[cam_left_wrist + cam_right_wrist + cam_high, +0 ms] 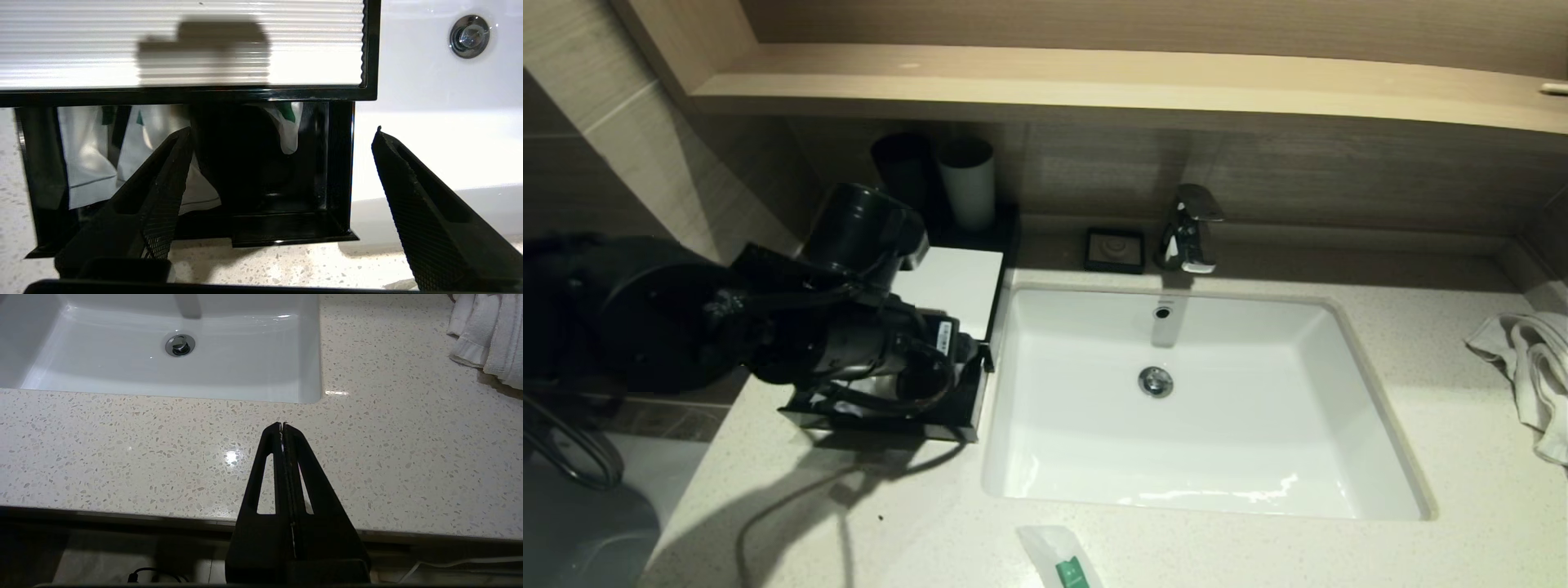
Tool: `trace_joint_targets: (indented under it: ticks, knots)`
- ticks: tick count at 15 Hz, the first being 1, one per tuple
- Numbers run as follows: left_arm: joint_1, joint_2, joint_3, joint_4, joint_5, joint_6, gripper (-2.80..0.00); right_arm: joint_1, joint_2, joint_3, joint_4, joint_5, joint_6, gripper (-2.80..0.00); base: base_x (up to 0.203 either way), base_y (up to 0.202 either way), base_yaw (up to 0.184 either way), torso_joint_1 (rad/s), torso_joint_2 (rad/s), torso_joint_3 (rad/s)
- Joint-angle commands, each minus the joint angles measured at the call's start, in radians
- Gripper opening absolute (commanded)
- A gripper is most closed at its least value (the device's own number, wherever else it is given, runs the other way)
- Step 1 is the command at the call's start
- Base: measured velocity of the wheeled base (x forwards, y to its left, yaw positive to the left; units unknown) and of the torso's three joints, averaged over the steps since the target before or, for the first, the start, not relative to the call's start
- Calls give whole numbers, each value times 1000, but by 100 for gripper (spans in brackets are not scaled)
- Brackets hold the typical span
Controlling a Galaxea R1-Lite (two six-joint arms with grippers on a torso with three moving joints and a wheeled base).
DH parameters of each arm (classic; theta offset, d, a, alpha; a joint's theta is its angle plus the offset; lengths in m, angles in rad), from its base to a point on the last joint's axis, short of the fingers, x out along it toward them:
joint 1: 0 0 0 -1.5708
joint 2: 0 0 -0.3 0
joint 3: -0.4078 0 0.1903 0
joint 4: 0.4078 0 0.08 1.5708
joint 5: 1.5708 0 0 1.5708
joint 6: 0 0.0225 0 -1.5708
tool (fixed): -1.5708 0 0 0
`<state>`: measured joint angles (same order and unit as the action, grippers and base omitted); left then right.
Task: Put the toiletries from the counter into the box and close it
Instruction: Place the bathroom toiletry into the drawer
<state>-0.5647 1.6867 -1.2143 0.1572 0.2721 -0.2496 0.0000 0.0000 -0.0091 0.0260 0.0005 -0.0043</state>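
The black box [956, 278] with its white top panel [184, 45] stands on the counter [1462, 523] left of the sink. Its front drawer [286, 232] is pulled out. Inside it lie white plastic-wrapped toiletries [88, 163], and one with a green label [286, 126] sits further back. My left gripper [282, 130] hovers just in front of and above the drawer, open, with nothing between its fingers. One more sachet [1066, 563] with a green label lies on the counter in front of the sink. My right gripper [282, 424] is shut and empty over the counter's front edge [122, 514].
The white sink basin [1339, 392] fills the middle, with the faucet [1191, 229] and a small black soap dish [1115, 249] behind it. A black cup [903, 167] and a white cup [968, 180] stand behind the box. A white towel [1531, 367] lies at the right.
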Motion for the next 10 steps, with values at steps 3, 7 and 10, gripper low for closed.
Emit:
trace_joint_targets:
  ticks: [3,7,10]
  knots:
    - [-2,-125,15,30,2,2,-280,0,0,0,0,1,0,-280,0,0,0,0,0,0]
    - [-43,-203,43,62,2,3,-280,0,0,0,0,-1,0,-280,0,0,0,0,0,0]
    - [-111,-276,103,109,1,4,-280,0,0,0,0,0,0,-280,0,0,0,0,0,0]
